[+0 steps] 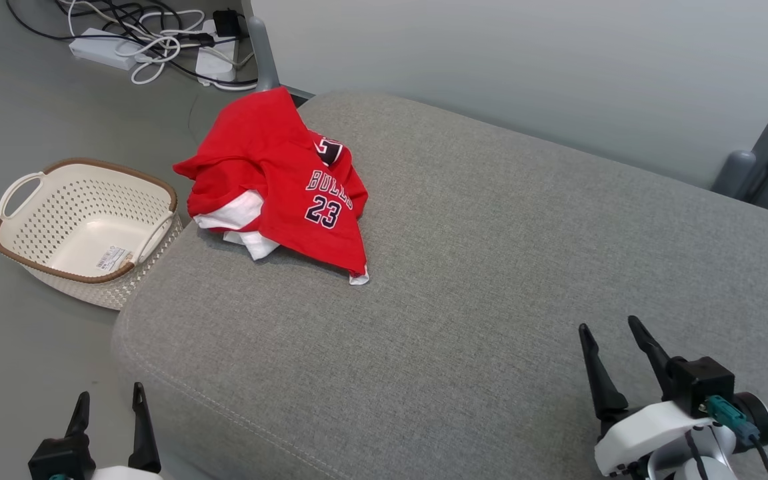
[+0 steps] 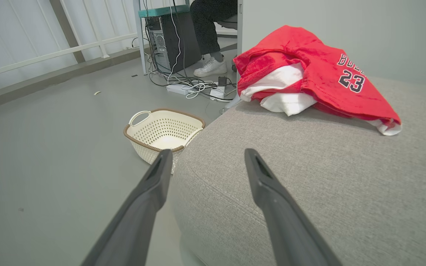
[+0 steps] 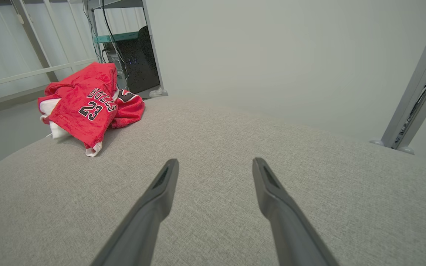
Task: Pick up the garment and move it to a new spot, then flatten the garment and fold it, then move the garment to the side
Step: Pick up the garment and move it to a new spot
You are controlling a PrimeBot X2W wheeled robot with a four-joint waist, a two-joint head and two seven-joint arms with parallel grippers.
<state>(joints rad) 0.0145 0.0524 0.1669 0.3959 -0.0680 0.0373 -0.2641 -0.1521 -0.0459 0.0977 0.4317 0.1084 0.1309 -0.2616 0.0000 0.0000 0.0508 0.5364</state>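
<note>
Garment (image 1: 277,180) lies crumpled at the far left corner of the grey couch (image 1: 491,267); it sits far and slightly right of the left fingers (image 1: 143,433), the nearer pair; right fingers (image 1: 599,373) are well apart; both pairs gape wide, holding nothing.

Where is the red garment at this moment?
The red garment lies crumpled on the far left corner of the grey cushion in the head view, beside the cream basket that stands on the floor to its left.
</note>
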